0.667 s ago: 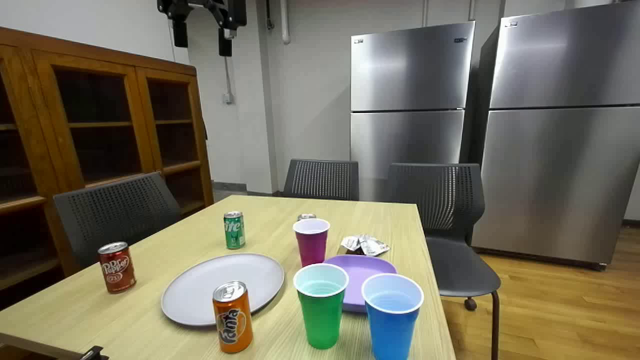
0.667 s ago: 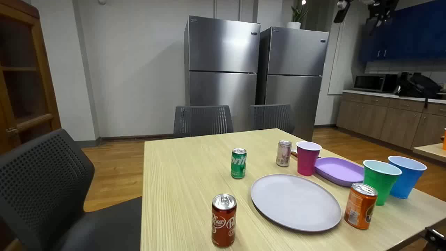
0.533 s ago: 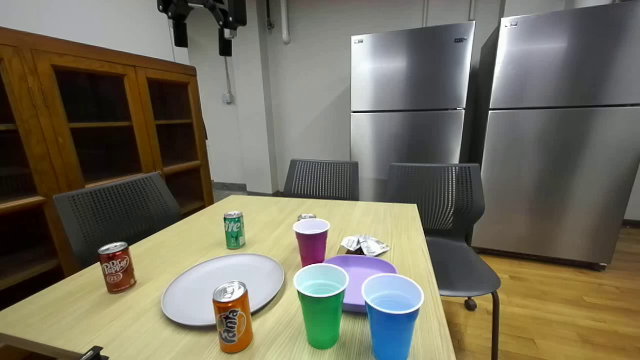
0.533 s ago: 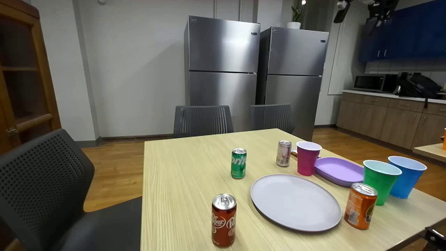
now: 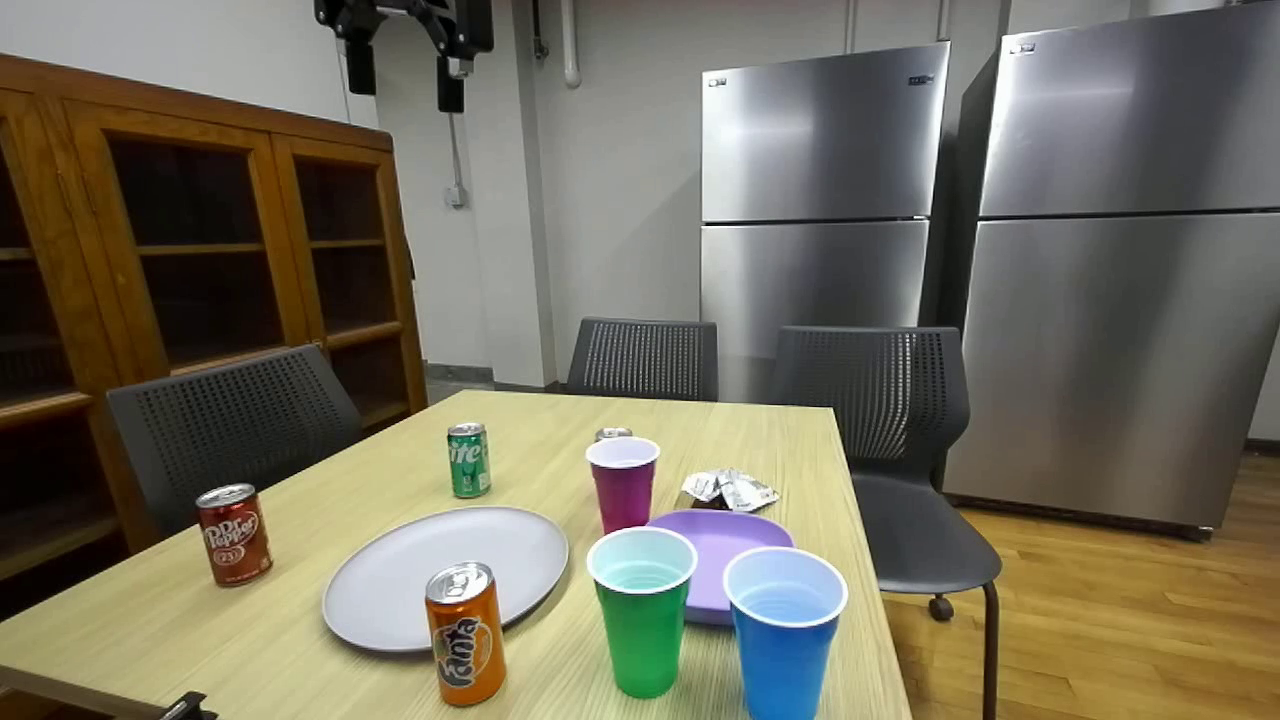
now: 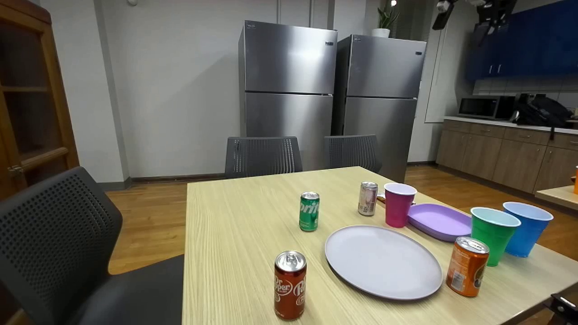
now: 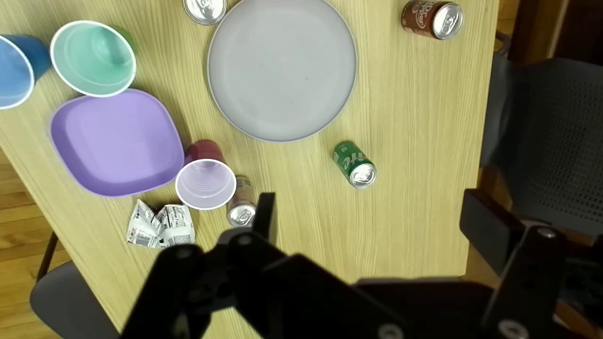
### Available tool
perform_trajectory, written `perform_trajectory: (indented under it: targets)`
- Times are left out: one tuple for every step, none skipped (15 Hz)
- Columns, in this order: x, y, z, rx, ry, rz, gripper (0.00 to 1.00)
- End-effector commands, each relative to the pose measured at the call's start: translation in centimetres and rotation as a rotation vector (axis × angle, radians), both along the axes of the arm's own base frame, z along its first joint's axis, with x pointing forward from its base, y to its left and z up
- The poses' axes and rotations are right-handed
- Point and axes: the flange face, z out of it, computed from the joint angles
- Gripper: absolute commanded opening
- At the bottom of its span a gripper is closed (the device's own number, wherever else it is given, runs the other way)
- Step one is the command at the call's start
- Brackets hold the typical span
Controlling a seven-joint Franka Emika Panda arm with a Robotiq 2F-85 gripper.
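plainly hung high above the table (image 7: 414, 141) with a wide-spread, empty claw (image 5: 406, 95), presumably to clear the green can (image 5: 469, 462) and magenta cup (image 5: 624, 488).

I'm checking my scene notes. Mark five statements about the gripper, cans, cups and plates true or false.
1. The gripper hangs open above the table. True.
2. The Sprite can stands upright, off the gray plate. True.
3. The gripper holds the Sprite can. False: the gripper holds nothing.
4. The blue cup is next to the green cup. True.
5. The green cup is on the gray plate. False: it stands beside the purple plate.
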Motion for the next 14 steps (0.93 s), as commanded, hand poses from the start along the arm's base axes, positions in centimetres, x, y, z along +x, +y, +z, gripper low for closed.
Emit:
perform_trajectory:
  targets:
    - [0.0, 0.0, 0.0, 0.000, 0.001, 0.000, 1.00]
    - [0.0, 0.0, 0.0, 0.000, 0.001, 0.000, 1.00]
    - [0.0, 0.0, 0.0, -0.005, -0.006, -0.009, 1.00]
    - [0.0, 0.0, 0.0, -0.007, -0.014, -0.014, 1.00]
    - [0.1, 0.0, 0.0, -0.008, -0.023, -0.018, 1.00]
    - [0.3, 0.0, 0.0, -0.013, -0.029, -0.019, 1.00]
    - [0.7, 0.1, -0.2, -0.020, -0.031, -0.016, 1.00]
    - [1.1, 0.2, -0.3, -0.025, -0.033, -0.014, 1.00]
    - [1.4, 0.2, -0.5, -0.029, -0.036, -0.013, 1.00]
    - [1.9, 0.2, -0.8, -0.031, -0.034, -0.009, 1.00]
    - [2.5, 0.3, -1.1, -0.034, -0.035, -0.008, 1.00]
    - [3.0, 0.3, -1.4, -0.036, -0.034, -0.007, 1.00]
    - [3.6, 0.2, -1.8, -0.038, -0.031, -0.006, 1.00]
    - [4.3, 0.2, -2.2, -0.042, -0.030, -0.005, 1.00]
